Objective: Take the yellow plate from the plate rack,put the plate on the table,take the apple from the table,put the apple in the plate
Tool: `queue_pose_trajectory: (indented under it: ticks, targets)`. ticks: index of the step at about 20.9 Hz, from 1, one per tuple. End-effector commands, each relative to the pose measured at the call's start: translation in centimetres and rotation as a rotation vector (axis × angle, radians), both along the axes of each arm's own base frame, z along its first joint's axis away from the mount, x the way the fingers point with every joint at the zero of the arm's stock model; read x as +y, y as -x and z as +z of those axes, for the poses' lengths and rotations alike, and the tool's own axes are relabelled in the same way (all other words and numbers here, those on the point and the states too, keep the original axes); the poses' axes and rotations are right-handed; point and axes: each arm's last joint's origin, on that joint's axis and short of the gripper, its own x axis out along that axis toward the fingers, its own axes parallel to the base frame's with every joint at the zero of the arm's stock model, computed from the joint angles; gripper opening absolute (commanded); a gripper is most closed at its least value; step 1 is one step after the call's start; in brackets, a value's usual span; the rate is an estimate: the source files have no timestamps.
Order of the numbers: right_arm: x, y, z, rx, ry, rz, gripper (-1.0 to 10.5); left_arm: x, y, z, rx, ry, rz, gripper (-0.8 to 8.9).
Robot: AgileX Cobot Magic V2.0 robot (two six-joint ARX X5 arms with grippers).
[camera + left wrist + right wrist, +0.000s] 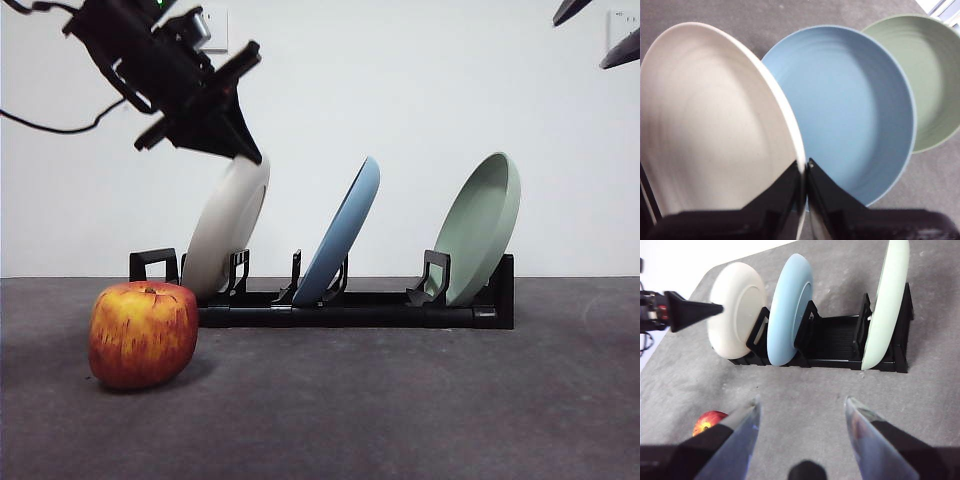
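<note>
Grey counter, white wall behind: the left gripper is clamped on the top rim of the yellow plate, which leans in the plate rack; the right gripper waits, spread wide.

Three plates lean in the plate rack (the apple lies before its handle end) on the table

No readable text, label, brand, number or sign is showing on anything in these views.
</note>
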Motion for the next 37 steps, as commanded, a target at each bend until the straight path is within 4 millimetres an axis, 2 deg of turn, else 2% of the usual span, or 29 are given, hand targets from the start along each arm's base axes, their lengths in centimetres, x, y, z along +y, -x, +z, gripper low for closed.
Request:
queue_pose_trajectory:
  ticks: [1,3,6,10,15,19,24,28,33,37]
  targets:
    - [0.1,-0.1,0.1,-0.014,0.007,0.004,2.8,-0.1,1.5,2.6,-0.080,0.002,-0.040,-0.09]
    - [0.1,-0.1,0.2,-0.025,0.006,0.004,2.8,-0.4,3.1,4.5,-0.120,0.015,-0.088,-0.09]
    - [0.1,-0.2,0.3,-0.035,0.005,0.004,2.8,-1.1,6.5,7.0,-0.158,-0.006,-0.164,-0.09]
    - [0.0,-0.4,0.8,-0.084,0.002,-0.001,2.8,-3.2,11.7,8.8,-0.164,-0.072,-0.314,-0.09]
    - [-0.2,-0.3,3.6,-0.193,0.026,-0.074,2.8,-8.6,17.1,7.2,-0.146,-0.363,-0.403,-0.09]
    - [-0.3,0.3,6.7,-0.281,0.014,-0.077,2.8,-13.5,20.5,5.3,-0.182,-0.456,-0.514,-0.09]
    - [-0.3,1.0,8.5,-0.306,0.011,-0.077,2.8,-17.1,21.7,2.5,-0.162,-0.492,-0.609,-0.09]
    - [-0.4,1.3,9.1,-0.297,0.012,-0.075,2.8,-19.9,21.8,-1.4,-0.113,-0.565,-0.660,-0.09]
    - [-0.4,1.4,8.8,-0.270,0.017,-0.073,2.8,-22.1,21.0,-6.1,-0.084,-0.698,-0.633,-0.09]
    - [-0.4,1.5,8.6,-0.261,0.042,-0.063,2.8,-22.8,20.4,-9.2,-0.067,-0.816,-0.593,-0.09]
